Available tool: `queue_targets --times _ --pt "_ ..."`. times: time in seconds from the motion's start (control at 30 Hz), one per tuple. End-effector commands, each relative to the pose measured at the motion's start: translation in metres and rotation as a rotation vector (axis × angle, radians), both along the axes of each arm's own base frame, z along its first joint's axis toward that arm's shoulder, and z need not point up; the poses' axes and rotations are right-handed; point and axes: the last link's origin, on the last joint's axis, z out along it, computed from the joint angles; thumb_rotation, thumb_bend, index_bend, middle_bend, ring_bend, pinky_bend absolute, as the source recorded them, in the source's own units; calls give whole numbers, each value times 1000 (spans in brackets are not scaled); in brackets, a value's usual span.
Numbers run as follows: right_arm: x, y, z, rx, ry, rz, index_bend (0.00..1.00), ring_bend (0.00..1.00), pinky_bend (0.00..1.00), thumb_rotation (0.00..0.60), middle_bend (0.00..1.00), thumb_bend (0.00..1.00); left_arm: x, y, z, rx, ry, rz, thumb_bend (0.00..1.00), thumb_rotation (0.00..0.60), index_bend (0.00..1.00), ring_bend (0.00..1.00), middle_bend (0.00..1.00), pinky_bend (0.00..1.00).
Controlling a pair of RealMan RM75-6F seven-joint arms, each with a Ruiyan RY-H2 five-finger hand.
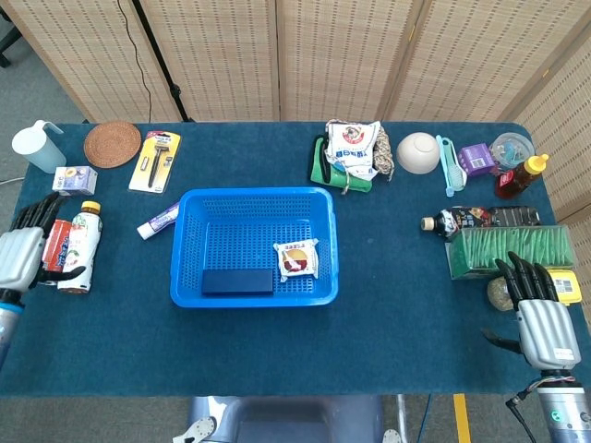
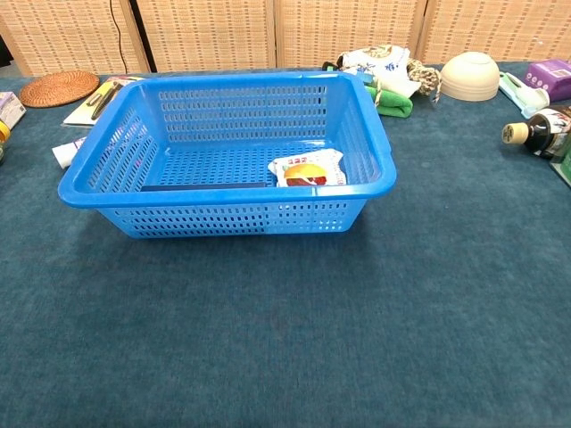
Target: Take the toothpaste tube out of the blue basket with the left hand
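The toothpaste tube (image 1: 158, 220) lies on the table cloth just left of the blue basket (image 1: 253, 198), outside it; in the chest view the toothpaste tube (image 2: 66, 152) shows at the basket's (image 2: 223, 192) left wall. My left hand (image 1: 22, 253) is far to the left at the table edge, fingers apart and empty, well clear of the tube. Down at the front right, my right hand (image 1: 539, 321) is open too and holds nothing. Neither hand shows in the chest view.
In the basket lie a dark blue box (image 1: 238, 281) and a snack packet (image 1: 297, 259). Bottles and cartons (image 1: 76, 247) stand right beside my left hand. A razor pack (image 1: 155, 160) and a woven coaster (image 1: 112, 143) lie at the back left. A green box (image 1: 510, 249) and a dark bottle (image 1: 480, 219) are near my right hand.
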Motion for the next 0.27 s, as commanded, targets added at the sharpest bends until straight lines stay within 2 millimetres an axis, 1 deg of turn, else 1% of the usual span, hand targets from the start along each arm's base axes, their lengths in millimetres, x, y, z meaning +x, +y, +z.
queue_targets --times 0.03,0.1,0.27 --pt "-1 -1 1 -40 32 -3 0 0 0 600 0 0 -39 -61 -15 48 -14 15 60 600 0 0 0 0" --pt "-1 0 2 -49 38 0 0 0 0 600 0 0 -44 -73 -20 61 -9 19 60 600 0 0 0 0" --pt "1 3 4 -61 34 7 0 0 0 600 0 0 -48 -87 -20 73 -24 4 60 600 0 0 0 0"
